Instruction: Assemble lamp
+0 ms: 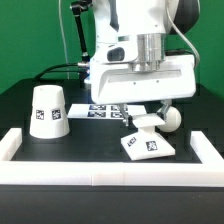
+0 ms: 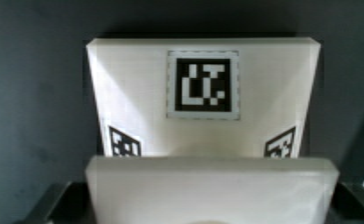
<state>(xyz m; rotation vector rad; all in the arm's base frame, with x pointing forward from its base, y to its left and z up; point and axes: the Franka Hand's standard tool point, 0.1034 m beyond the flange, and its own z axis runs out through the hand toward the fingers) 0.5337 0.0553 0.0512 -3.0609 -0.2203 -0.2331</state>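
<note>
**Gripper clamps the lamp base near the middle of the bench**

The gripper (image 1: 149, 118) hangs straight down over the middle of the bench. Its fingers are closed on the square top block of the lamp base (image 1: 150, 146). The base stands upright, its gripped top block above its wide, sloping foot. The black-and-white tag (image 1: 141, 148) on its sloping side shows clearly.

In the wrist view the lamp base (image 2: 134, 95) fills most of the picture, with its tag (image 2: 202, 82) in the centre and two smaller tags on its side face. A blurred white block lies close to the lens: the gripped top block of the base.

The bulb (image 1: 172, 117) lies on the dark bench top just beside the base, toward the bench edge at the exterior view's right. I cannot tell whether the two touch. The lamp shade (image 1: 46, 110) stands upright, wide end down and tag facing the camera. It is well apart from the base, near the bench edge at the exterior view's left.

The marker board (image 1: 104, 109) lies flat behind the gripper, toward the far edge. A white border rail (image 1: 100, 168) runs along the near edge and turns up at both near corners.
</note>
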